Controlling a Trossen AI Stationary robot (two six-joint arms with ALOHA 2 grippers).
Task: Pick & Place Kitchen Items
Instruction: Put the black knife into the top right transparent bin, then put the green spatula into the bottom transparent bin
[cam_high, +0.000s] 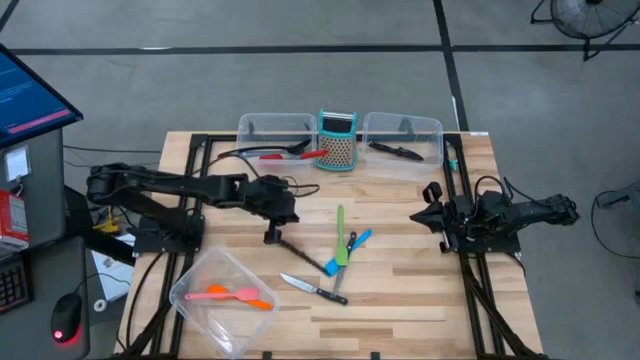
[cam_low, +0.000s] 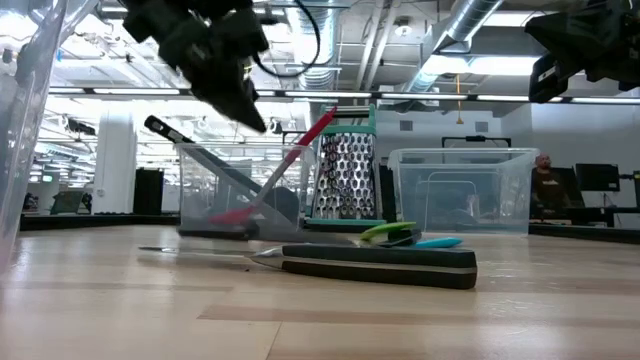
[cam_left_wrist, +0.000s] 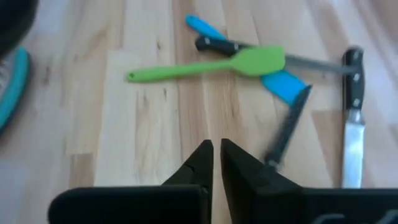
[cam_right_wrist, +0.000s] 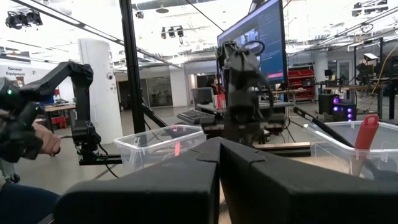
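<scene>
Risk: our left gripper (cam_left_wrist: 216, 152), fingers nearly closed and empty, could scatter the green spatula (cam_left_wrist: 211, 64) and black-handled knife (cam_left_wrist: 353, 118).

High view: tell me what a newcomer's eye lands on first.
The green spatula, crossing a blue spatula mid-table with two black-handled knives beside them. Next, the teal-framed grater standing upright between two clear tubs at the far edge. The left gripper hangs near the pile, fingers shut and empty.
</scene>
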